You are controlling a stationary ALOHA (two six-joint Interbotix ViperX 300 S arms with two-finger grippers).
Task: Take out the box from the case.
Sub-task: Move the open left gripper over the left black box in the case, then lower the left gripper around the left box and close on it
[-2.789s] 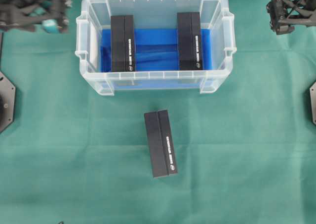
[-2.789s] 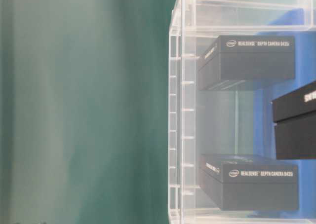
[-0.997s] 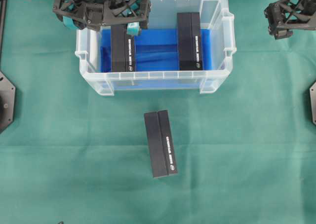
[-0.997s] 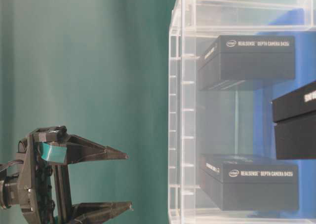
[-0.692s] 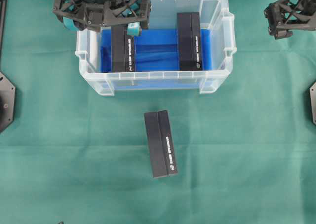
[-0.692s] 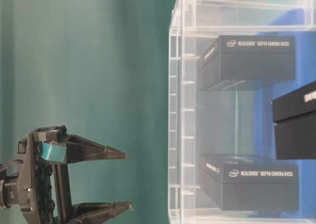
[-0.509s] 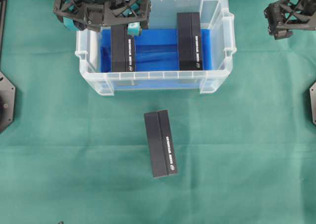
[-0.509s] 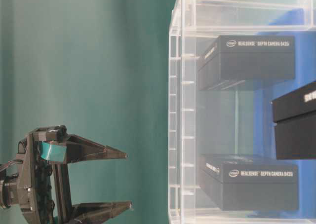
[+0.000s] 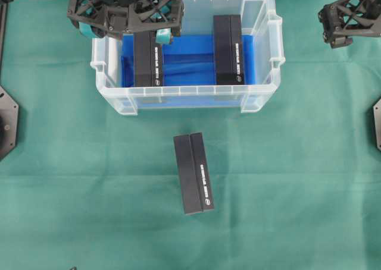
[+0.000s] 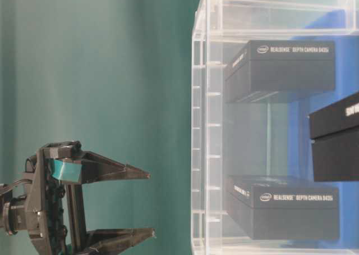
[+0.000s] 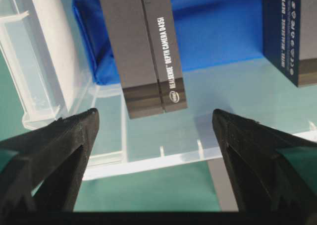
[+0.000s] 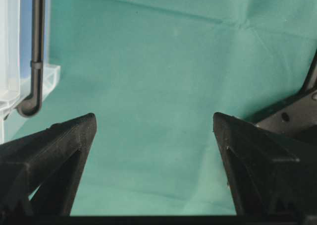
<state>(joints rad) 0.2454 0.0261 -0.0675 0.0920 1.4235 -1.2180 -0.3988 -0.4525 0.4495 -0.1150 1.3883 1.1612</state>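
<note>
We see the case (image 9: 186, 91), a clear bin lined with a blue cloth (image 9: 184, 59), standing on the green table cover (image 9: 89, 181) with two black boxes lying inside it: the left box (image 9: 148, 59) and the right box (image 9: 228, 50), each standing on its narrow long side on the cloth and well apart from the other. A third box (image 9: 193, 173) lies outside the case on the cover, near the front wall, which suggests that one removal is already done. The left gripper (image 9: 125, 26) hangs above the far left corner of the case, over the far end of the left box, with its jaws spread wide and nothing between them; in the left wrist view the fingertips (image 11: 81, 126) flank that box (image 11: 143, 51) from above, with clearance on both sides, so we read the wide spread as preparation for straddling the box across its narrow width. We judge the step in hand to be the approach to this box, with descent and closing not yet made. The right gripper (image 9: 348, 20) waits off to the right of the case, away from the work, likewise wide and empty, over bare cover in its own view (image 12: 153, 131). The box walls look smooth, so a centred grip would seem advisable.
</note>
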